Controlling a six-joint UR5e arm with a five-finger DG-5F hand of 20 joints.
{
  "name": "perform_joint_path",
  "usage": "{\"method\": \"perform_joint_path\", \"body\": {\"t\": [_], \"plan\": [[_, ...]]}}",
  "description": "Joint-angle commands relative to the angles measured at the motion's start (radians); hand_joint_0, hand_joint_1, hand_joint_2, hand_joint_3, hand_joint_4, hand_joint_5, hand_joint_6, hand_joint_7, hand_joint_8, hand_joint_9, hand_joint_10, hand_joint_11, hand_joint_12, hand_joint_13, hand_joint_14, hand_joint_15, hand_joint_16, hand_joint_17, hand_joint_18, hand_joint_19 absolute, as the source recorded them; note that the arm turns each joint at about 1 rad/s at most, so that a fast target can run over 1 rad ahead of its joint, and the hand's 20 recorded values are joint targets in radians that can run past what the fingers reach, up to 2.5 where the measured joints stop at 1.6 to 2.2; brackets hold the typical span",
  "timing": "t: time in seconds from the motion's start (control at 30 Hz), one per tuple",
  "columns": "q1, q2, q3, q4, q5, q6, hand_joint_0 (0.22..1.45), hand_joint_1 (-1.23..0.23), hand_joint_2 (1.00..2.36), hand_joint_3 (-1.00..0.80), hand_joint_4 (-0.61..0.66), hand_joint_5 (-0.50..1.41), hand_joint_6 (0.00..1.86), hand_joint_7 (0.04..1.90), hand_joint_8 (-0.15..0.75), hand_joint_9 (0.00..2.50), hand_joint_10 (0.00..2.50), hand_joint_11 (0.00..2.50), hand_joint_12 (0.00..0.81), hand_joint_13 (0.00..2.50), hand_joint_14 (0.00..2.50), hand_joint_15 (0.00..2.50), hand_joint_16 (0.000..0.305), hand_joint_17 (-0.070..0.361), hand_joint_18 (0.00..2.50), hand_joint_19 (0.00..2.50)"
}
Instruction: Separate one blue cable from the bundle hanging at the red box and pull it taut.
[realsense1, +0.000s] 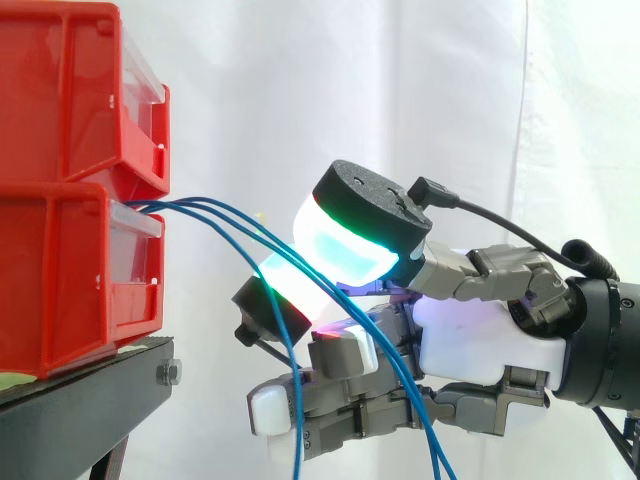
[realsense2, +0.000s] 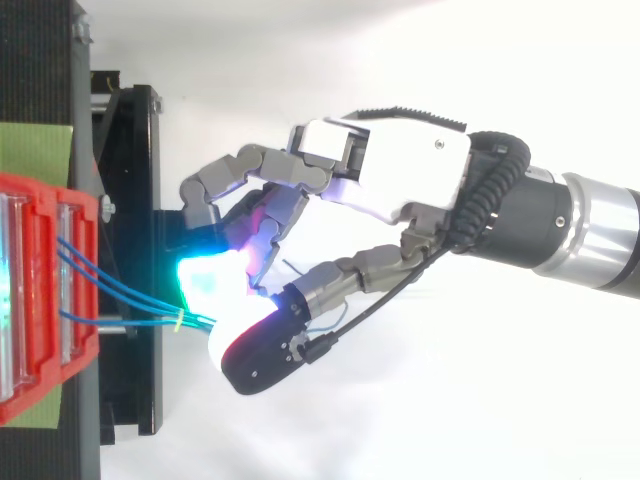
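**Fig. Side and top views: cable separation at the bin front.**

The blue cables (realsense1: 205, 203) leave the front of the lower red bin (realsense1: 70, 280) at the left of the frame. They arch over, then slope down and to the right through the hand (realsense1: 465, 340) and hang off the bottom edge. Their long axis runs from upper left to lower right in the side view, and from left to right in the top view.

The hand lies right of the bin with its fingers pointing left. I judge that a pull toward the right edge would take up the slack along that line.

The fingers are curled, and two glowing pads (realsense1: 345, 250) meet across the strands. I read this as a pinch on the cables. I cannot tell whether one strand or several lie between the pads.

The cables are thin, smooth and limp. A yellow-green tie (realsense2: 178, 320) sits on them just left of the pads. The bins are glossy moulded plastic with clear front panels, stacked on a black stand (realsense1: 90, 390). The pads are thick, rounded and translucent, with black caps.
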Motion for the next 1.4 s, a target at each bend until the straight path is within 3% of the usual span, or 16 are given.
{"method": "perform_joint_path", "body": {"t": [0.0, 0.17, 0.3, 0.5, 0.63, 0.7, 1.07, 1.17, 1.23, 1.37], "plan": [[0.0, -0.001, 0.0, 0.001, 0.0, 0.0, 0.58, -0.74, 1.0, -0.5, 0.14, -0.13, 0.91, 1.33, 0.385, 1.29, 0.02, 0.96, 0.341, 0.94, 0.02, 0.52, 0.041, 0.092, 0.72, 0.43], [0.0, -0.001, 0.0, 0.0, 0.0, 0.0, 0.56, -0.68, 1.0, -0.5, 0.15, -0.13, 0.89, 1.32, 0.391, 1.3, 0.02, 0.96, 0.347, 0.95, 0.02, 0.53, 0.043, 0.096, 0.75, 0.44], [0.0, 0.001, 0.0, 0.0, 0.0, 0.0, 0.62, -0.68, 1.0, -0.5, 0.14, -0.13, 0.89, 1.35, 0.384, 1.29, 0.02, 0.95, 0.341, 0.95, 0.02, 0.53, 0.041, 0.093, 0.74, 0.46], [0.0, 0.001, 0.0, -0.002, 0.0, 0.0, 0.63, -0.78, 1.02, -0.27, 0.12, -0.16, 0.91, 1.31, 0.382, 1.21, 0.02, 0.94, 0.349, 0.94, 0.02, 0.53, 0.043, 0.097, 0.75, 0.46], [0.0, -0.001, 0.0, 0.0, 0.005, 0.0, 0.59, -0.67, 1.01, -0.42, 0.14, -0.17, 0.89, 1.17, 0.389, 1.21, 0.02, 0.92, 0.355, 0.94, 0.02, 0.53, 0.045, 0.101, 0.75, 0.45], [0.002, -0.001, 0.0, 0.0, 0.009, 0.0, 0.58, -0.64, 1.0, -0.49, 0.16, -0.17, 0.86, 1.19, 0.39, 1.21, 0.02, 0.92, 0.363, 0.95, 0.02, 0.53, 0.046, 0.103, 0.76, 0.46], [0.005, -0.001, 0.0, 0.011, 0.034, 0.023, 0.55, -0.66, 1.0, -0.5, 0.16, -0.2, 0.86, 1.06, 0.381, 1.14, 0.02, 0.94, 0.355, 1.12, 0.02, 0.78, 0.049, 0.109, 0.78, 0.47], [0.005, -0.025, 0.017, 0.017, 0.035, 0.038, 0.56, -0.67, 1.0, -0.5, 0.16, -0.21, 0.86, 1.04, 0.37, 1.09, 0.02, 0.92, 0.351, 1.15, 0.02, 0.86, 0.048, 0.109, 0.78, 0.48], [0.005, -0.053, 0.044, 0.014, 0.035, 0.083, 0.56, -0.67, 1.0, -0.5, 0.15, -0.21, 0.86, 1.03, 0.361, 1.06, 0.02, 0.93, 0.343, 1.17, 0.02, 0.89, 0.049, 0.11, 0.79, 0.48], [0.008, -0.061, 0.054, 0.009, 0.035, 0.089, 0.56, -0.67, 1.0, -0.5, 0.16, -0.22, 0.86, 1.01, 0.357, 1.01, 0.02, 0.9, 0.336, 1.2, 0.03, 0.97, 0.049, 0.11, 0.8, 0.5]]}}
